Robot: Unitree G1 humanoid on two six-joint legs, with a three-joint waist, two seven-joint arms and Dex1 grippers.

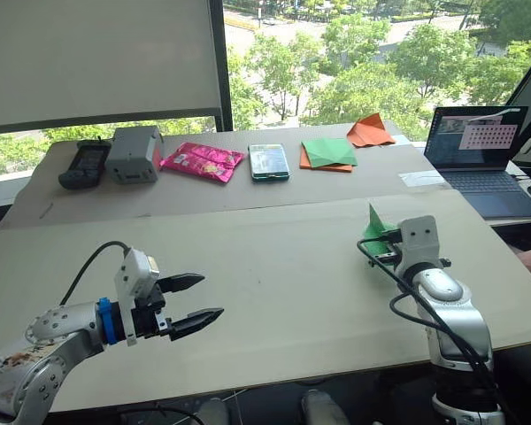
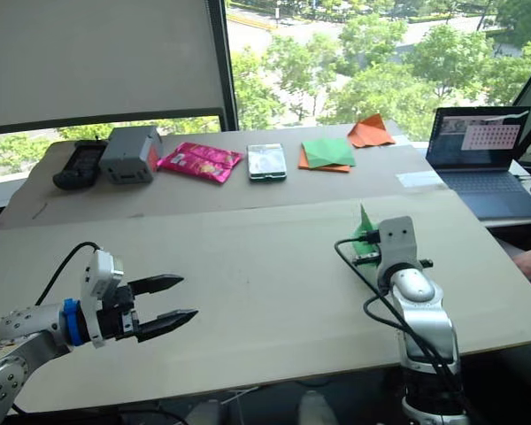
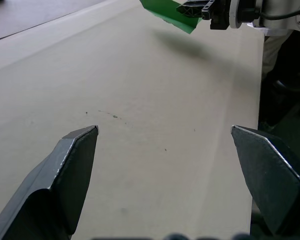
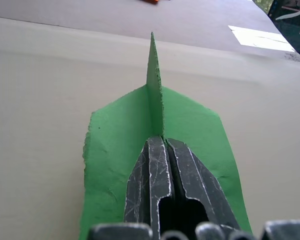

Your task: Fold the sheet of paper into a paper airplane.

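The left pincer hovers over the near left part of the pale surface, well apart from the paper, its two black fingers spread wide with nothing between them. To the right, the right pincer is clamped tight on the folded green paper airplane, gripping its upright center ridge, with the flaps spreading to either side. The airplane sits at the surface's right part, in front of the laptop and nearer the robot than the green sheet stacked on orange paper.
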